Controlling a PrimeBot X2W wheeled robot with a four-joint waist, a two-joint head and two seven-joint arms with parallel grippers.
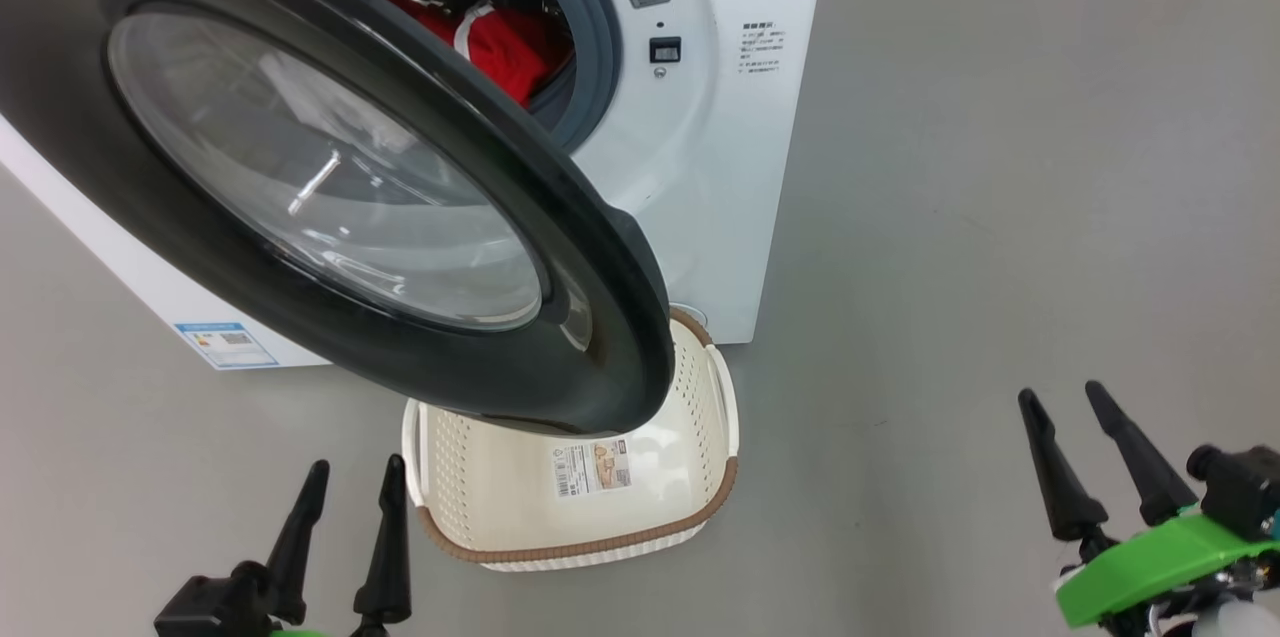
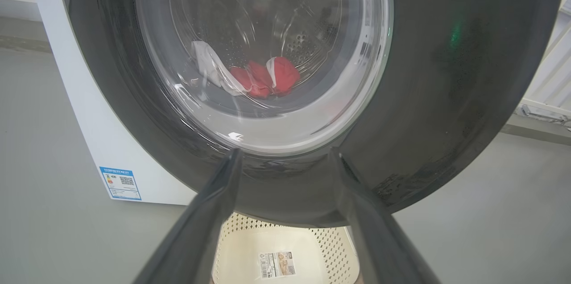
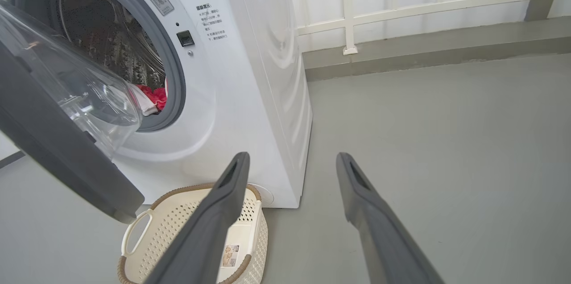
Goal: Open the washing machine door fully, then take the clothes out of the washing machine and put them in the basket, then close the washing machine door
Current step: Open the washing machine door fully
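Left gripper [image 1: 357, 467]: jaws spread wide, nothing in them. Right gripper [image 1: 1061, 394]: same, spread and empty. The washing machine door [image 1: 330, 187] is ahead of and above the left gripper, swung partway out. My read is it's not fully open, so step one isn't done. The door's free edge hangs over the far end of the basket [image 1: 470, 487], which would put it in the way of a straight drop from drum to basket. In the left wrist view the door's black lower rim [image 2: 290, 195] sits just past the fingertips [image 2: 232, 159]. Looks apart, but can't confirm no contact. The left arm is likely lined up there to push or hook the door further round. The clothes [image 1: 505, 47] are in the drum, beyond the door from the left gripper and visible through the glass. From the right gripper they are ahead and to its left, well apart, bunched at the lower lip of the grey gasket [image 3: 176, 96]. The basket is on the floor right against the front of the washing machine [image 1: 720, 167], under the opening, presumably to keep the carry short. It lies between the two grippers, much nearer the left, and holds nothing except its label sticker [image 1: 592, 467]. The right gripper points at bare floor [image 3: 446, 141] beside the machine, probably parked clear of the door's swing.
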